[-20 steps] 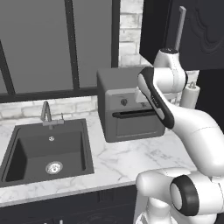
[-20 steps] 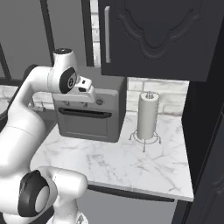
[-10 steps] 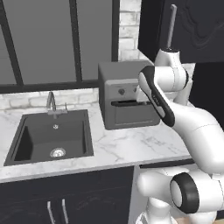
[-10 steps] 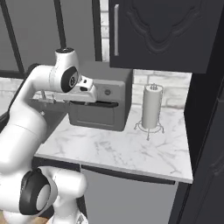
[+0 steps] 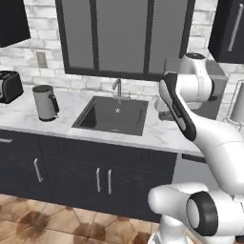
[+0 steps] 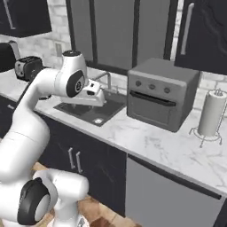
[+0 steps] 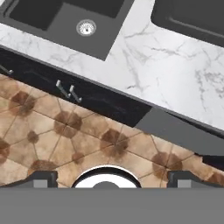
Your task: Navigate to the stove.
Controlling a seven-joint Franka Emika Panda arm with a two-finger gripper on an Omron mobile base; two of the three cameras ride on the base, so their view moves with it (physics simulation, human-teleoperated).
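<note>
Stove is lying outside what these frames are showing, so the base is facing the wrong stretch of counter [image 6: 177, 153] for now. Robot is standing back from a marble run carrying a sink [image 5: 114, 114] with a faucet [image 5: 117, 87] at its back edge, a grey toaster oven [image 6: 162, 93] beside the sink, and a paper towel holder [image 6: 210, 116] toward the counter's right end. A kettle [image 5: 44, 102] and a black toaster [image 5: 9, 86] are sitting toward the left end.

Gripper [image 7: 107, 177] is hanging over the tiled floor [image 7: 48, 140], looking down past the counter's front edge; the tips are barely poking up at the frame bottom and appear spread, though that is hard to confirm. Nothing is between them.

Judgement: the step in hand is pure driving. To do it well, the base should be keeping off the dark cabinet fronts [image 5: 71, 167] and holding the arm tucked while it is travelling along the counter until a black grated cooktop with knobs is coming into frame. The toaster oven is not the target.

Clearance: open floor is lying in front of the cabinets, with room to slide sideways. The elbow is riding back over the floor, clear of the counter's front edge, but swinging the base is the main collision risk. A grey panel [image 6: 164, 195] is sitting flush under the counter right of the cabinets.
</note>
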